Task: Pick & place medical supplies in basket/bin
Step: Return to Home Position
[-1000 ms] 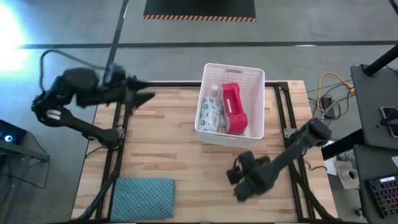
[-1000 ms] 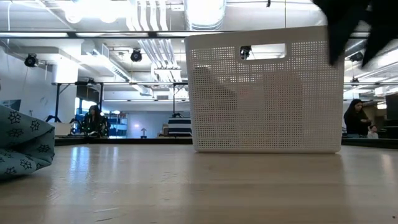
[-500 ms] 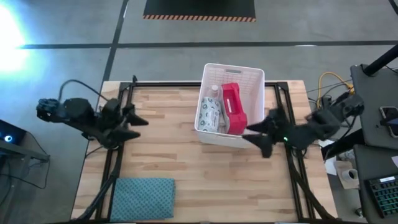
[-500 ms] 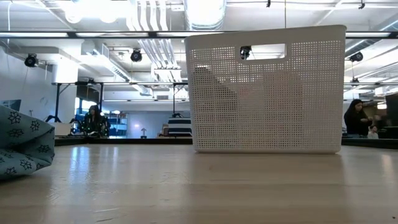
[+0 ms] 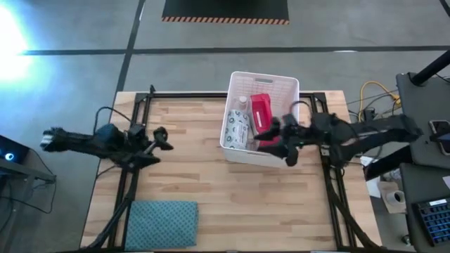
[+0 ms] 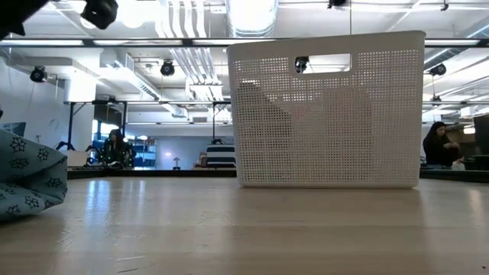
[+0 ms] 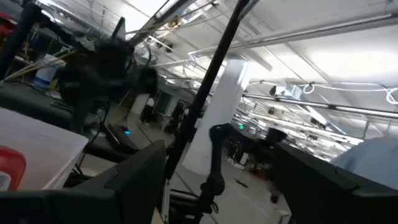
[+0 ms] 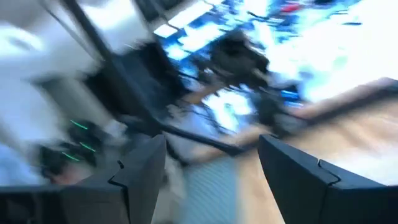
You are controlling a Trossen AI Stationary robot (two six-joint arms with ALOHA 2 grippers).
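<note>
The white slotted bin stands on the table's far middle. In it lie a red-and-white pouch, a white wipes packet and a small bottle. My right gripper is open and hovers over the bin's near right corner, pointing toward the table's left. My left gripper is open too. It hangs above the table's left part, pointing toward the bin, and holds nothing.
A blue-grey folded cloth lies at the near left corner. Bare wood stretches between the cloth and the bin. Black frame rails run along both table sides. People show in the room beyond the table.
My right gripper has swung up from the table's near right area toward the far edge, turned to point left, and now stands over the bin's near right corner. My left gripper has drawn back from the far left toward the near edge and settled lower.
</note>
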